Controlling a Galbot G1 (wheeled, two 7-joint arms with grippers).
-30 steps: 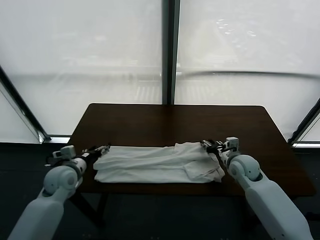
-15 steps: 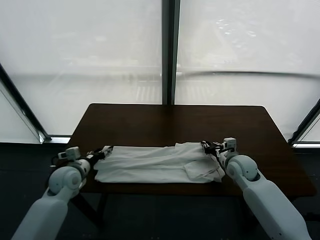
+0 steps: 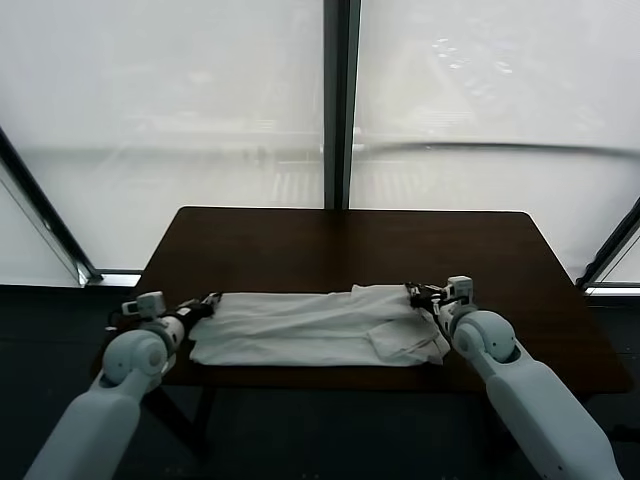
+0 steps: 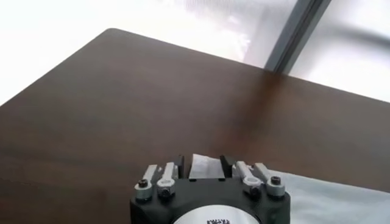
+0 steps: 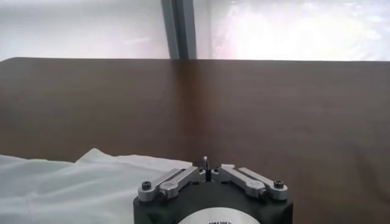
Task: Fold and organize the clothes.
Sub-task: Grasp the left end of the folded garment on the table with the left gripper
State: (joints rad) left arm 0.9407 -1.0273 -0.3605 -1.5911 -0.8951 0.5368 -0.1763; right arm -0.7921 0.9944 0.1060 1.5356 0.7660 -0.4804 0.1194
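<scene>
One pale grey-white cotton T-shirt is seen, folded into a long flat band and laid on the near part of a dark brown rectangular wooden table. Only its plain side is shown. No container is visible in any view, so nothing is held inside anything.

Two pincers are counted. The left gripper is placed at the left end of the band, low over the table. In the left wrist view a small edge of the white cloth is seen between its fingers, which are pressed together on it, so the T-shirt is pinched there. The right gripper is placed at the opposite end, at the far corner of the band. Its fingers are closed together; it cannot be told for sure whether cloth is caught between them, but the fabric lies just beside them.

The whole garment stretches between the two pincers. Behind the table, two large bright window panes divided by one dark post are seen.
</scene>
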